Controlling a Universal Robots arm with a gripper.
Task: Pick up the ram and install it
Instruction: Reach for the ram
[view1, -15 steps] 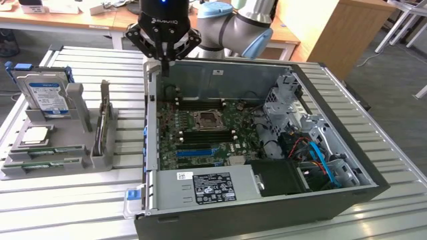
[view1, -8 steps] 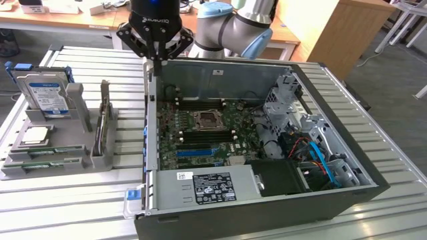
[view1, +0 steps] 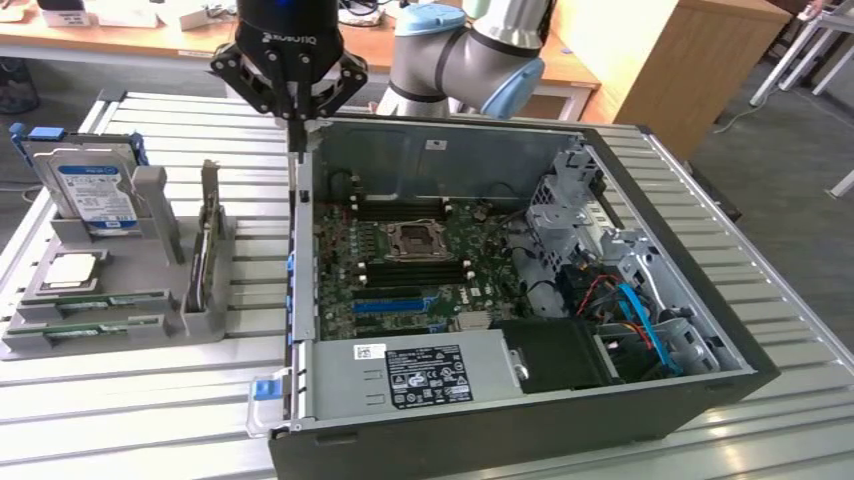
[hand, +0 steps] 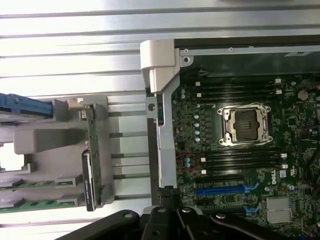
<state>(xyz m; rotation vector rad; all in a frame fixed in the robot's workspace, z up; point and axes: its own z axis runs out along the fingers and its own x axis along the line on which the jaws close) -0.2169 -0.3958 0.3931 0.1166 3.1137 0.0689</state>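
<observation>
Two green ram sticks (view1: 96, 304) stand on edge in the slots of a grey holder (view1: 160, 330) at the exterior view's left; in the wrist view they show as green strips (hand: 35, 183) in the holder. My gripper (view1: 296, 130) hangs shut, with nothing between its fingers, above the left wall of the open computer case (view1: 304, 250). It is apart from the ram, toward the exterior view's right of the holder. In the wrist view its black fingers (hand: 167, 196) sit over the case's metal wall. The motherboard's empty black ram slots (hand: 240, 160) flank the bare processor socket (hand: 246, 125).
The holder also carries a silver hard drive (view1: 91, 195), a square processor chip (view1: 74, 270) and an upright expansion card (view1: 207, 250). Inside the case sit a power supply (view1: 420, 375), drive cage (view1: 574, 215) and cables (view1: 627, 300). All rests on a slatted metal table (view1: 174, 400).
</observation>
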